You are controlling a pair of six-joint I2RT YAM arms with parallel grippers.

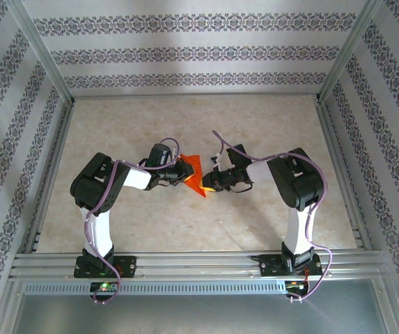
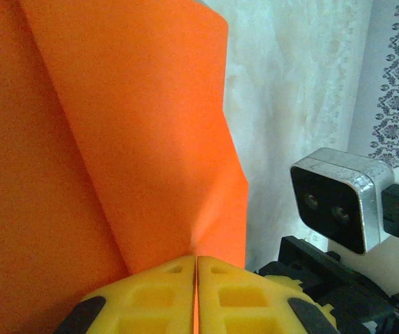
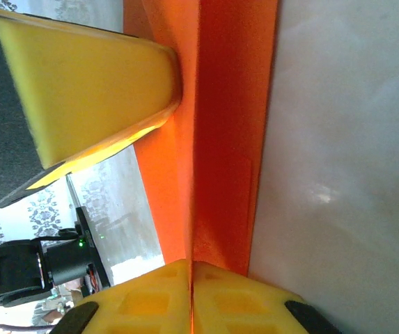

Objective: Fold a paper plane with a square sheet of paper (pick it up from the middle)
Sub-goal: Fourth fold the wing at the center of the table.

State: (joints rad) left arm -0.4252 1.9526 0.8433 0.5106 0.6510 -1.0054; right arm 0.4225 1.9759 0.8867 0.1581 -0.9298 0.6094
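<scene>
The orange-red sheet of paper (image 1: 193,174) hangs above the table's middle, held between both grippers. It is folded along a crease and looks like a pointed triangle from above; I cannot tell whether it has the paper plane's shape. My left gripper (image 1: 184,172) is shut on its left side. In the left wrist view the yellow pads (image 2: 150,292) of the left gripper (image 2: 196,268) pinch the paper (image 2: 129,139). My right gripper (image 1: 208,184) meets it from the right. In the right wrist view the right gripper (image 3: 192,270) stands closed on the paper's crease (image 3: 220,139).
The left gripper's yellow finger (image 3: 95,90) presses the paper's far side in the right wrist view. The right wrist's camera housing (image 2: 335,198) sits close beside the paper. Beige marbled tabletop (image 1: 185,118) lies all around, bounded by aluminium rails (image 1: 53,160) and patterned walls.
</scene>
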